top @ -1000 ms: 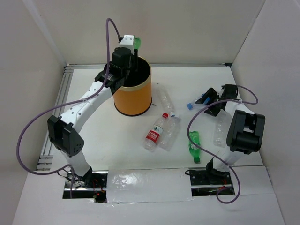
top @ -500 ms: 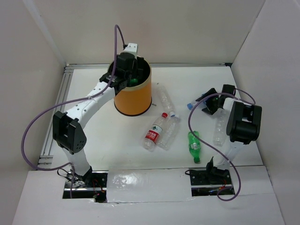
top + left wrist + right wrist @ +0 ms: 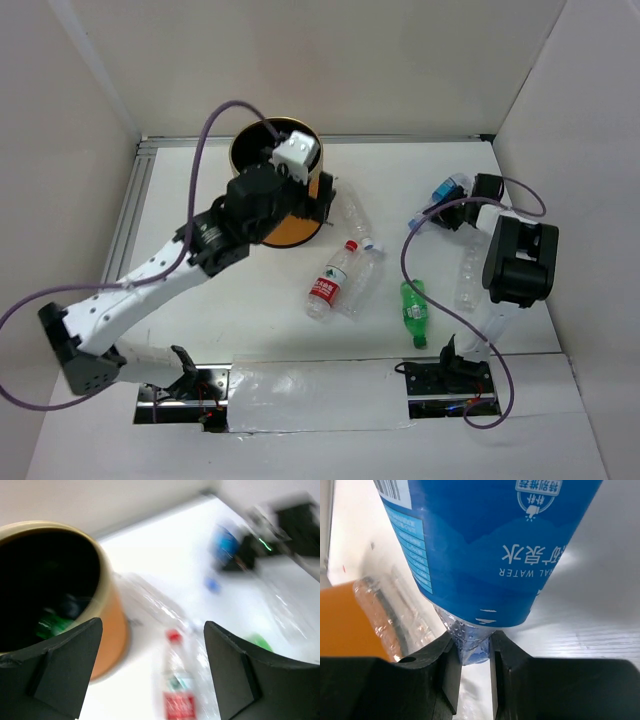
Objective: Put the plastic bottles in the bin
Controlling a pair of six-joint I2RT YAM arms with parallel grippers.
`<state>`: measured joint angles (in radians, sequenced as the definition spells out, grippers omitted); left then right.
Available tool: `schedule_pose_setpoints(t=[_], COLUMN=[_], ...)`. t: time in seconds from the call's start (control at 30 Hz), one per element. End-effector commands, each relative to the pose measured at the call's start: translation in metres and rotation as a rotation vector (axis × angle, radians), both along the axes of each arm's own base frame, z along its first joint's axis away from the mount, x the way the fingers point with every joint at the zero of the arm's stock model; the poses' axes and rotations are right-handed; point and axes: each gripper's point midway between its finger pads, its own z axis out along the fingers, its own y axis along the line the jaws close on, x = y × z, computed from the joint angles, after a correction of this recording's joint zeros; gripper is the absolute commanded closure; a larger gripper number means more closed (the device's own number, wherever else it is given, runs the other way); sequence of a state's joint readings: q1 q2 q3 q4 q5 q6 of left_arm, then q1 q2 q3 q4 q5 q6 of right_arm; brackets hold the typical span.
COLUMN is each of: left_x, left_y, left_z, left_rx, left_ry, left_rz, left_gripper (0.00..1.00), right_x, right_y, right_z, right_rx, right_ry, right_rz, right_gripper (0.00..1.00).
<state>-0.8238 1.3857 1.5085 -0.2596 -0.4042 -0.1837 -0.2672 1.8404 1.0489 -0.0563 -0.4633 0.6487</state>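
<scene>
**Base:** Left side, report.

**Me:** My left pincer [image 3: 152, 627] is released, jaws wide apart with nothing between them. It hangs just beside the tall orange cylindrical bin [image 3: 111, 625], on the bin's right, above the white tabletop [image 3: 250, 300].

**Base:** Anything inside the bin?

**Me:** The left wrist view shows a green plastic bottle [image 3: 52, 625] lying against the black inside. The picture is blurred and I cannot make out more.

**Base:** Right side?

**Me:** My right pincer [image 3: 472, 652] is clenched on the neck of a clear plastic bottle with a blue label [image 3: 490, 540]. It is at the far right of the tabletop, well apart from the bin. I cannot tell whether the bottle clears the surface.

**Base:** What lies loose?

**Me:**
- A red-capped bottle with a red-white label [image 3: 333, 282] lies mid-tabletop, with a clear crumpled bottle [image 3: 362, 285] touching its right flank.
- A clear ribbed bottle [image 3: 353, 213] lies near the bin's foot.
- A second green bottle [image 3: 414, 312] lies to the right of that pair.
- One more clear bottle [image 3: 467, 275] lies just beside my right arm.
</scene>
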Motion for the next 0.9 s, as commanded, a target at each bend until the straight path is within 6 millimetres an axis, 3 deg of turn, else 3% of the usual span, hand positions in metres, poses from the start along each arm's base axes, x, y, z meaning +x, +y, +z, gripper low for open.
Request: schedule_pose_setpoints(t=[0.0, 0.03, 0.07, 0.13, 0.17, 0.23, 0.27, 0.3, 0.37, 0.4, 0.43, 0.47, 0.5, 0.53, 0.6, 0.7, 0.73, 0.83, 0.87], left_x=[-0.062, -0.074, -0.090, -0.106, -0.114, -0.120, -0.122, -0.125, -0.124, -0.123, -0.121, -0.117, -0.116, -0.112, -0.112, -0.106, -0.104, -0.106, -0.104], left_y=[-0.024, -0.029, -0.030, -0.034, -0.031, -0.034, -0.039, -0.040, -0.045, -0.047, -0.050, -0.052, -0.052, -0.053, -0.056, -0.058, -0.057, -0.053, -0.055], left_z=[-0.046, -0.059, -0.100, -0.127, -0.160, -0.184, -0.191, -0.204, -0.221, -0.226, -0.230, -0.237, -0.243, -0.245, -0.256, -0.265, -0.271, -0.299, -0.301], left_rx=[-0.010, -0.035, -0.005, -0.041, -0.009, -0.002, 0.001, 0.023, 0.036, 0.036, 0.032, 0.042, 0.055, 0.054, 0.082, 0.100, 0.114, 0.174, 0.173], left_ry=[0.118, 0.159, 0.237, 0.308, 0.360, 0.400, 0.401, 0.413, 0.433, 0.433, 0.429, 0.431, 0.438, 0.429, 0.446, 0.448, 0.452, 0.502, 0.501], left_rz=[-0.221, -0.265, -0.289, -0.309, -0.307, -0.313, -0.325, -0.322, -0.332, -0.332, -0.333, -0.320, -0.308, -0.296, -0.291, -0.267, -0.251, -0.239, -0.239], left_gripper=[0.06, 0.07, 0.07, 0.07, 0.07, 0.07, 0.07, 0.07, 0.06, 0.06, 0.04, 0.04, 0.03, 0.03, 0.03, 0.01, 0.01, 0.01, 0.03], right_x=[0.026, 0.034, 0.035, 0.033, 0.034, 0.031, 0.032, 0.025, 0.021, 0.015, 0.018, 0.018, 0.011, 0.018, 0.012, 0.015, 0.009, 0.012, 0.012], right_y=[0.012, 0.021, 0.040, 0.062, 0.088, 0.116, 0.131, 0.163, 0.193, 0.221, 0.237, 0.265, 0.276, 0.291, 0.323, 0.349, 0.361, 0.369, 0.368], right_z=[0.101, 0.132, 0.150, 0.189, 0.220, 0.255, 0.285, 0.295, 0.320, 0.344, 0.341, 0.345, 0.359, 0.341, 0.343, 0.318, 0.312, 0.302, 0.299], right_rx=[-0.207, -0.243, -0.273, -0.364, -0.396, -0.463, -0.488, -0.473, -0.480, -0.472, -0.466, -0.463, -0.460, -0.455, -0.442, -0.444, -0.431, -0.431, -0.430], right_ry=[-0.313, -0.395, -0.449, -0.571, -0.665, -0.785, -0.865, -0.916, -1.002, -1.078, -1.088, -1.110, -1.146, -1.114, -1.140, -1.105, -1.102, -1.085, -1.073], right_rz=[0.205, 0.264, 0.333, 0.440, 0.509, 0.605, 0.629, 0.700, 0.752, 0.781, 0.813, 0.855, 0.860, 0.893, 0.941, 0.973, 0.999, 1.006, 1.011], right_gripper=[0.96, 0.97, 0.99, 1.00, 1.00, 1.00, 1.00, 1.00, 1.00, 1.00, 1.00, 1.00, 1.00, 1.00, 1.00, 0.93, 0.77, 0.44, 0.18])
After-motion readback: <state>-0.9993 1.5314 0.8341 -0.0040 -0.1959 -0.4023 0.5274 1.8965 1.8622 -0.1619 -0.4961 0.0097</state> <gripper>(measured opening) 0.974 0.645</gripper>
